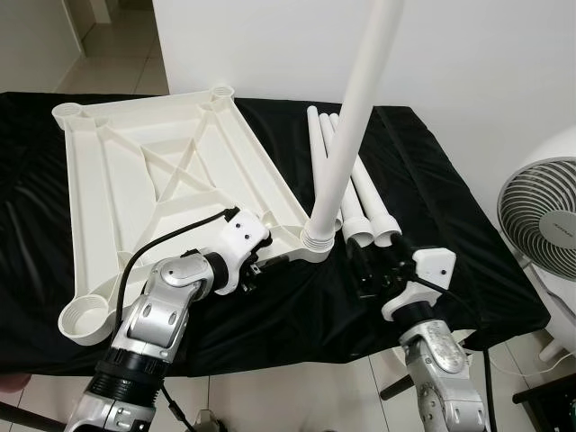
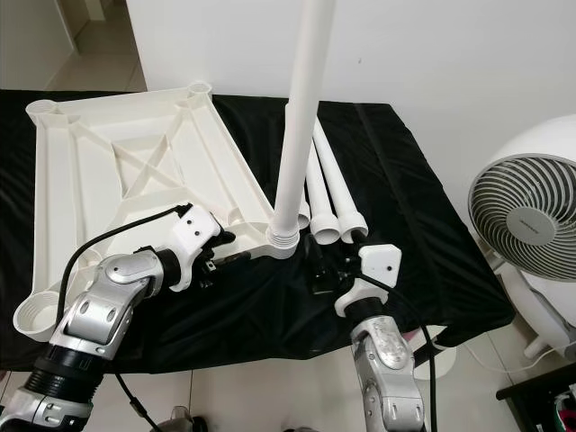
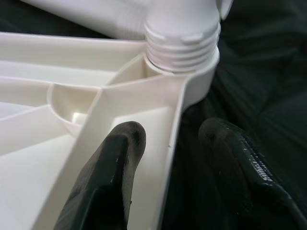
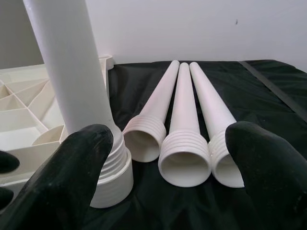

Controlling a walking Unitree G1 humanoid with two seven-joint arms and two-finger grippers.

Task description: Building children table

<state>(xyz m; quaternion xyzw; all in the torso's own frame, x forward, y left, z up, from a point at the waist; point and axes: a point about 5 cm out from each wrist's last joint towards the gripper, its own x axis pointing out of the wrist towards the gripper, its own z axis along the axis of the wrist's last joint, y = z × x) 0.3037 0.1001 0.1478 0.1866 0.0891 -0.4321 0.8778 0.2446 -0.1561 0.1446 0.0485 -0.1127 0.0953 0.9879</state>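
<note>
The white tabletop (image 1: 117, 180) lies upside down on a black cloth. One white leg (image 1: 349, 126) stands upright in its near right corner socket (image 3: 184, 45). Three loose legs (image 1: 364, 193) lie side by side on the cloth just right of that corner, threaded ends toward me. My left gripper (image 3: 172, 158) is open astride the tabletop's near rim beside the socket, one finger (image 3: 120, 153) inside the rim and the other (image 3: 230, 148) outside over the cloth. My right gripper (image 4: 170, 158) is open wide just in front of the loose legs' ends (image 4: 184, 160), holding nothing.
A white fan (image 1: 540, 220) stands on the floor to the right of the table. A white wall rises behind the table. The cloth's near edge (image 1: 297, 346) runs just in front of both grippers, with tiled floor below.
</note>
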